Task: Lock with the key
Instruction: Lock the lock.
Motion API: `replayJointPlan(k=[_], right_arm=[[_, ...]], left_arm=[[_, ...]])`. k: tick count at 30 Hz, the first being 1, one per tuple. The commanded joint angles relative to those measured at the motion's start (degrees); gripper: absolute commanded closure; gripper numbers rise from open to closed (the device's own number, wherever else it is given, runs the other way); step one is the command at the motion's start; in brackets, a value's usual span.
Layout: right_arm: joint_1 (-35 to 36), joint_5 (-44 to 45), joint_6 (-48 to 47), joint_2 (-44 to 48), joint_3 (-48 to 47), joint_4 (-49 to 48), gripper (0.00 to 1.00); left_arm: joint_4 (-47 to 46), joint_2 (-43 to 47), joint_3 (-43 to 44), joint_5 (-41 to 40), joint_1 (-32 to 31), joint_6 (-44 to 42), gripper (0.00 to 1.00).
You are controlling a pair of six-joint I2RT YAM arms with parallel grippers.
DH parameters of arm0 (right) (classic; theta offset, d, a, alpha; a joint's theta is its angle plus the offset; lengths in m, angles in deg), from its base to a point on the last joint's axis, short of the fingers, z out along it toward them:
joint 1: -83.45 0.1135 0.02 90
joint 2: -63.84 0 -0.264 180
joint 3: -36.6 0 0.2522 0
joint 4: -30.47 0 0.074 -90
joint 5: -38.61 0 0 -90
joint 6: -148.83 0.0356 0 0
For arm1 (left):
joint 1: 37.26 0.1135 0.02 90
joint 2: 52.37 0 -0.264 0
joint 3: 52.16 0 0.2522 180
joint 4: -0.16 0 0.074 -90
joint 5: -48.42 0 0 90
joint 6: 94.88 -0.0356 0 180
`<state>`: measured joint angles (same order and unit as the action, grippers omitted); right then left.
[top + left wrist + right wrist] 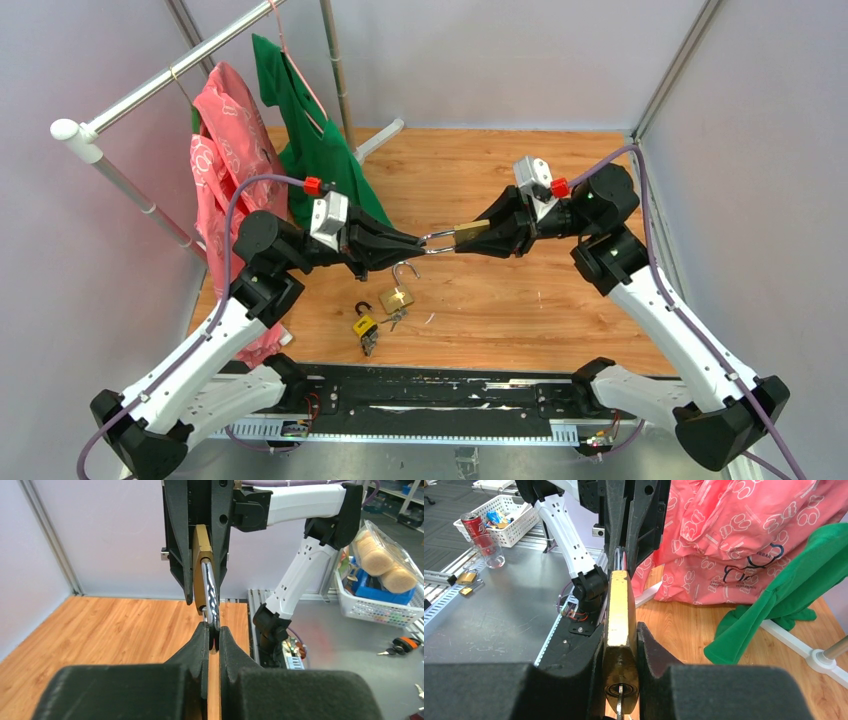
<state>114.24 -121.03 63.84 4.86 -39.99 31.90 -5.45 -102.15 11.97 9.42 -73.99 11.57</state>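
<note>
A brass padlock [468,232] hangs in the air between my two arms above the wooden table. My right gripper [482,234] is shut on its body [618,615], one finger on each flat side. A key [619,706] sits in the keyhole at the lock's near end in the right wrist view. My left gripper [214,630] is shut on the silver shackle [211,592], which sticks out of the brass body [201,555] toward it. In the top view the left gripper [420,241] meets the shackle [437,240] nose to nose with the right one.
On the table below lie a second brass padlock [397,296] with its shackle open and a yellow-and-black padlock [365,325] with keys [396,318]. A clothes rail [150,90] with pink [225,150] and green [310,140] garments stands at the left.
</note>
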Motion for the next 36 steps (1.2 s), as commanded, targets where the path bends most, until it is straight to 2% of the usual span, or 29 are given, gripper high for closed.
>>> replayJointPlan(k=[1,3,8,17,20,23,30,34,36], right_arm=[[2.5,9.84,2.61,-0.55,0.72,-8.66,1.0],[2.52,10.36,5.9,-0.49,1.61,-10.88,1.0],[3.21,12.28,15.91,-1.95,4.94,-23.75,1.0],[7.22,15.03,14.11,-2.89,1.39,-14.84,1.0],[7.26,15.78,12.88,-2.78,1.34,-11.72,1.0],[7.18,17.45,12.09,-2.67,1.92,-8.92,1.0],[7.18,22.17,15.47,-3.07,3.85,-9.97,1.0],[7.28,24.08,17.86,-3.47,6.5,-13.35,1.0],[7.6,24.33,19.21,-4.16,7.29,-15.77,1.0]], left_arm=[[-5.32,-0.15,-1.9,0.08,-3.25,-3.9,1.0],[-5.43,0.35,-2.41,-0.89,-3.73,-5.98,1.0],[-9.3,-0.5,-6.11,-2.84,-6.84,-5.5,1.0],[-10.48,-1.42,-7.78,-2.87,-7.8,-13.82,1.0],[-10.97,-0.53,-7.1,-3.73,-7.83,-13.77,1.0],[-13.89,0.65,-6.85,-4.95,-7.83,-10.59,1.0],[-26.02,1.81,-7.04,-8.57,-7.83,1.09,1.0],[-32.45,1.21,-6.95,-10.54,-8.72,6.99,1.0],[-34.69,0.89,-7.16,-10.43,-10.06,6.77,1.0]])
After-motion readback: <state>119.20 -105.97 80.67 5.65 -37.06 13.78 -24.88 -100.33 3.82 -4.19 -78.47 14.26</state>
